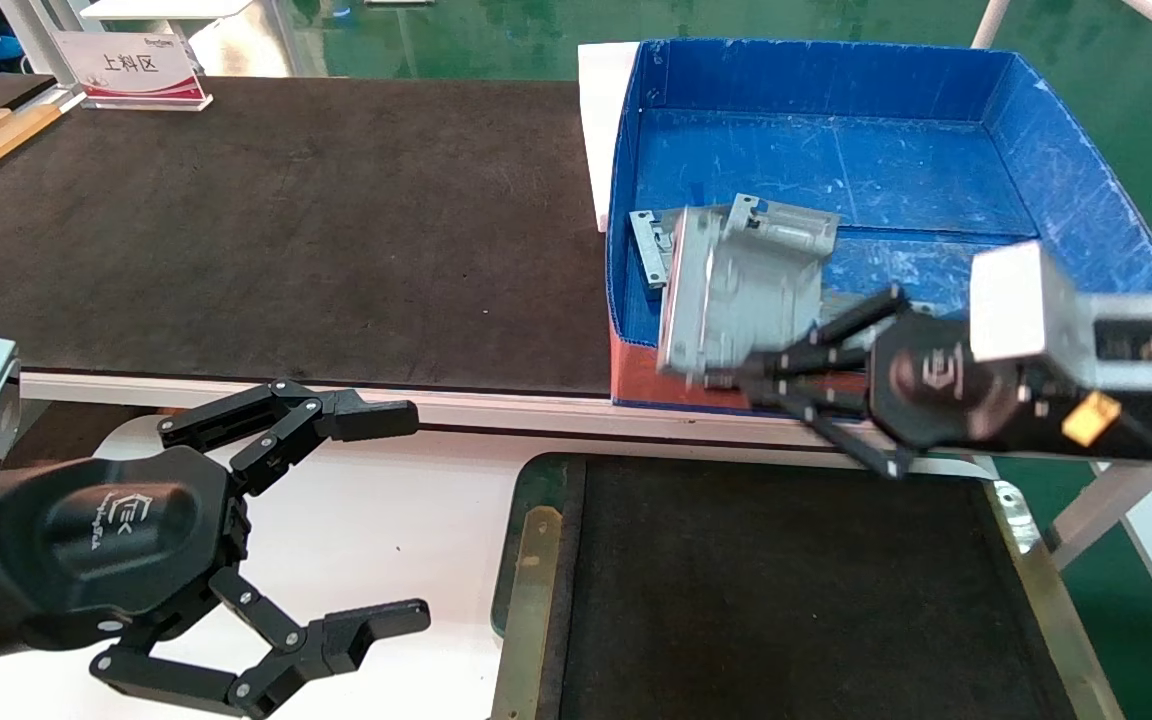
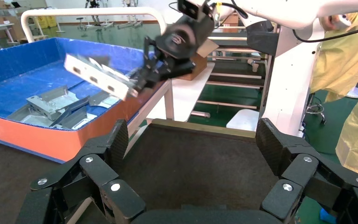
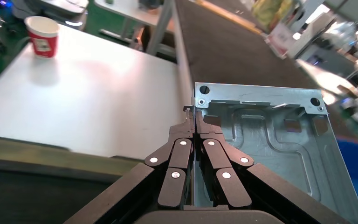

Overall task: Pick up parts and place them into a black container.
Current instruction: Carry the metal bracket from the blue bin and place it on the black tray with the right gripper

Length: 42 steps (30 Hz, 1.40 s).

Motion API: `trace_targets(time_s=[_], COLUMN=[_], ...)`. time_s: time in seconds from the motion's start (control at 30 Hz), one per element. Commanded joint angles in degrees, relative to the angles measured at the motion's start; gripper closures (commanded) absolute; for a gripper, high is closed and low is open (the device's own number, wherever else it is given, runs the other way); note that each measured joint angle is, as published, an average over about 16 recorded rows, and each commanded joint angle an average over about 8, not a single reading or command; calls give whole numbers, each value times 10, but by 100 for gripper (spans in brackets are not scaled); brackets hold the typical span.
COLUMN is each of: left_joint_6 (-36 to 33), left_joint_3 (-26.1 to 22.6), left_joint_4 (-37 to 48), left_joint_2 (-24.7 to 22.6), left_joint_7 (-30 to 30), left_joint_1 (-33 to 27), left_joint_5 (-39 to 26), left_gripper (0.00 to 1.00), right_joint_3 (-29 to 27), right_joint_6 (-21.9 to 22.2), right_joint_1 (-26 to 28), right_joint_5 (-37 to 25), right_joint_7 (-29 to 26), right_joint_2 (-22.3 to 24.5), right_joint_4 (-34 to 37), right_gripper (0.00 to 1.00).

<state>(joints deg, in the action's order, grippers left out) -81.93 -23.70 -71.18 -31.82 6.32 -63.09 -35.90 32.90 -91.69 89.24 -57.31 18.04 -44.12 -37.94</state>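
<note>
Right gripper [image 1: 736, 375], fingers pressed together on the edge of one part [image 1: 741, 300]: a silver-grey stamped plate w/ embossed channels, square cutouts and a bent edge tab w/ screw holes, seen close in the right wrist view [image 3: 265, 135], where the fingertips [image 3: 194, 122] pinch the plate's edge near one corner. Held part is lifted clear and tilted, hanging over the near-left corner of the blue-walled box [image 1: 1076, 150]; in the left wrist view it shows [image 2: 100, 75] raised above the box's orange outer wall [image 2: 42, 140], w/ the right gripper [image 2: 142, 81] behind it. More parts lie on the box floor below: a small heap in the left wrist view [image 2: 58, 107], and a narrow piece [image 1: 648, 245] near the box's left wall in the head view. Black container [image 1: 536, 560] sits on the white table just in front of the box, dark green rim, brass-coloured side strips, matte black floor bare; no part in it yet. Left gripper [image 1: 376, 520] is parked low at the robot's left over the white table [image 1: 406, 530], fingers spread wide apart, holding nothing; its fingertips frame the container floor [image 2: 191, 163] in the left wrist view. Long black belt surface [image 1: 286, 230] runs left of the box, a small sign [image 1: 131, 70] at its far end. Red paper cup [image 3: 42, 36] stands on a white tabletop in the right wrist view.
</note>
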Motion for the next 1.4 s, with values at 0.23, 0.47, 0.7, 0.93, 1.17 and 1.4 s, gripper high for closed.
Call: trace_targets(time_s=[0.23,0.47,0.7,0.93,1.17,1.4], left_joint_6=[0,0,0,0,0,0], left_joint_3=[0,0,0,0,0,0], left_joint_4=[0,0,0,0,0,0], left_joint_2=[0,0,0,0,0,0], left_joint_7=[0,0,0,0,0,0], left_joint_1=[0,0,0,0,0,0], left_joint_5=[0,0,0,0,0,0], left_gripper=[0,0,0,0,0,0], right_joint_3=[66,109,152,190,223,241], right_joint_6=[3,4,5,8,17,35], right_joint_1=[-38,-60,-75,-91,-107,-109], right_joint_5=[65,104,127,139,125,99], right_joint_7=[-6,7,18,37,72,107], right_joint_2=[28,46,60,66,50,6], right_joint_4=[-25,-40,-56,-66,-51,5], right_gripper=[100,100,100,100,100,100])
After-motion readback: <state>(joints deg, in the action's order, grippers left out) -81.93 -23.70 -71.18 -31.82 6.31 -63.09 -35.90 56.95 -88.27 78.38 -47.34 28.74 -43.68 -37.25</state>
